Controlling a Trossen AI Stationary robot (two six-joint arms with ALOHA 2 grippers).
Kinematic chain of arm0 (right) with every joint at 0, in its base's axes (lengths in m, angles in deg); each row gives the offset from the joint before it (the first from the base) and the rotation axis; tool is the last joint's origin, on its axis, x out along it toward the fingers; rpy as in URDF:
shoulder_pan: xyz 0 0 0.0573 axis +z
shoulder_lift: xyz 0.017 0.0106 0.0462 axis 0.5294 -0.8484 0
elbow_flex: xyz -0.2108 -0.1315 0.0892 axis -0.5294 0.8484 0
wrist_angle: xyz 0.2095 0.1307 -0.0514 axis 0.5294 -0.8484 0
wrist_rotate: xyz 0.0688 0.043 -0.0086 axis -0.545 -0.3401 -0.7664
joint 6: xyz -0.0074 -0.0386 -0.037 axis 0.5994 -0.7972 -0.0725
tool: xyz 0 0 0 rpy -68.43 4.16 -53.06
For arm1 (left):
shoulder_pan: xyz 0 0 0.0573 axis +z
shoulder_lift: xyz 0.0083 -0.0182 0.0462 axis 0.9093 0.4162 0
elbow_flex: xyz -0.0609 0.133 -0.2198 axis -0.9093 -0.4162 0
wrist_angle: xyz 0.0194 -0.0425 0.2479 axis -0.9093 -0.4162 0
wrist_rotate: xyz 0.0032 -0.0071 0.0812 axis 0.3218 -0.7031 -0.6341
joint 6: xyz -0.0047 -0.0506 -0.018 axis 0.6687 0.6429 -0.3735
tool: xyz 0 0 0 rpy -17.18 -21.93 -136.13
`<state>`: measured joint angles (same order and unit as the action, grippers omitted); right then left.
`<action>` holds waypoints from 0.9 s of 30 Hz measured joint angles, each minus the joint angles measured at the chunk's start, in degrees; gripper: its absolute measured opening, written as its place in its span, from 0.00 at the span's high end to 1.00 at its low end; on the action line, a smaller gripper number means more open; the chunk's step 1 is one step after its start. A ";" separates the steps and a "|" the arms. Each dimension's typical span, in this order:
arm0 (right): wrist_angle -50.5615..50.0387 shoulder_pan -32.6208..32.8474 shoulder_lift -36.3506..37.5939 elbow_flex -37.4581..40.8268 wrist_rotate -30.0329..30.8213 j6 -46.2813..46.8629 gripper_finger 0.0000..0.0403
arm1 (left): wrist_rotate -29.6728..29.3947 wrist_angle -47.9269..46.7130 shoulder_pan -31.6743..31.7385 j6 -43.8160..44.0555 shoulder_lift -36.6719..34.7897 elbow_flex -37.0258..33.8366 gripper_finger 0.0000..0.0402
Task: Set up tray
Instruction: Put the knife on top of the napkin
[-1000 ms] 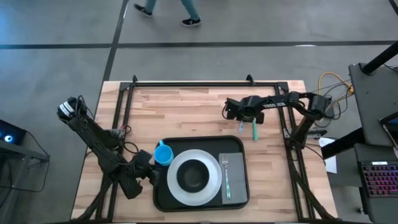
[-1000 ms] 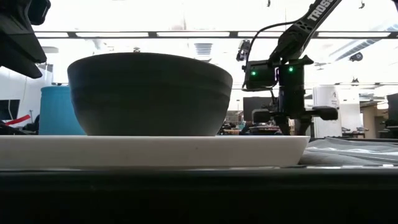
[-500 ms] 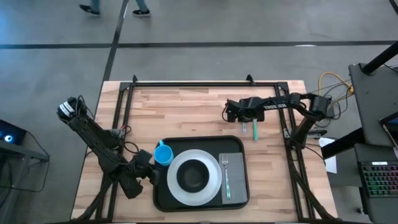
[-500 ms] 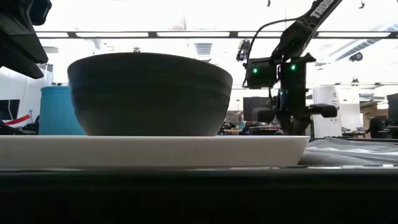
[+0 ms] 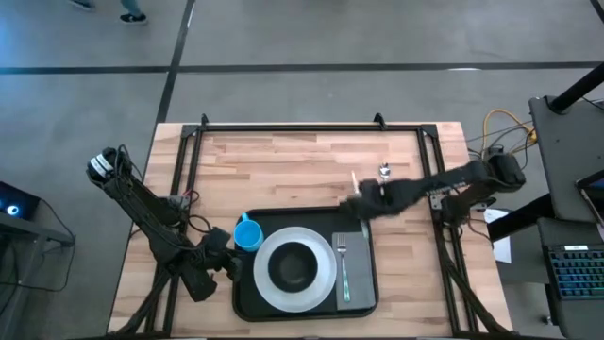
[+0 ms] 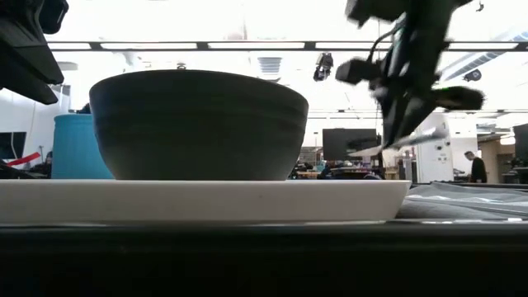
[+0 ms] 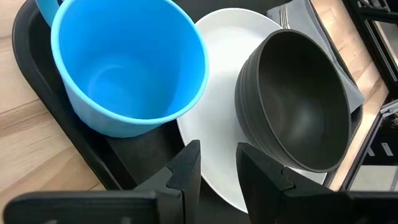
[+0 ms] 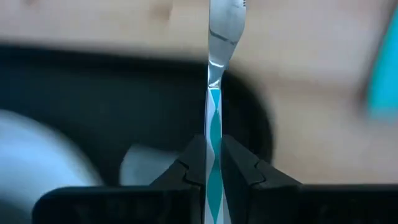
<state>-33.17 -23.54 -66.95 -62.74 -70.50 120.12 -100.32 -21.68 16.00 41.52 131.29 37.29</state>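
The black tray [image 5: 243,300] lies at the table's near middle. It holds a white plate [image 5: 269,283] with a dark bowl [image 5: 294,266], a blue cup [image 5: 248,233], and a grey napkin [image 5: 359,236] with a teal-handled fork [image 5: 343,269]. My right gripper [image 5: 370,201] is over the tray's far right corner, blurred. It is shut on a utensil [image 8: 214,93] with a teal-and-white handle and a metal end. My left gripper [image 7: 219,163] is slightly open and empty at the tray's left edge, beside the cup [image 7: 124,62]. My right gripper pinches the utensil's teal-and-white handle [image 8: 214,134] between its two fingers [image 8: 198,163]. The utensil runs on forward along the fingers, its metal end [image 8: 222,25] out in front. It is lifted clear of the table and tray, and slants in the low view [image 6: 400,144].
Bare wood lies beyond the tray and to its left and right. A black frame [image 5: 283,126] runs along the table's far edge and down both sides. A blurred teal thing [image 8: 380,81] shows on the wood in the right wrist view. A person walks on the floor beyond the table.
My right gripper has gone from the table's far right toward the near edge and the tray, rising and tipping as it went. It carries the teal-handled utensil, which lay on the wood before and is now lifted clear.
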 joint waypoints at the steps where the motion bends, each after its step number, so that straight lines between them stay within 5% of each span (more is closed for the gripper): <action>1: 0.09 2.93 0.04 -0.28 0.02 3.98 0.95 | 0.02 -0.02 0.00 0.00 0.00 0.00 0.79; 7: 1.25 18.61 -4.57 -2.84 -0.07 23.65 0.95 | 0.00 0.02 -0.02 -0.42 0.00 -0.02 0.79; 11: 1.54 24.24 -10.52 -6.57 -0.14 28.60 0.95 | 0.00 0.01 -0.02 -0.44 0.00 -0.07 0.79; 27: -1.98 23.85 -26.19 -19.31 -2.81 28.05 0.94 | 0.13 0.55 -0.07 -1.53 0.00 0.02 0.79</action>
<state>-35.15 0.31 -93.14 -82.05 -73.32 148.17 -100.19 -21.13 15.93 39.99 131.29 37.31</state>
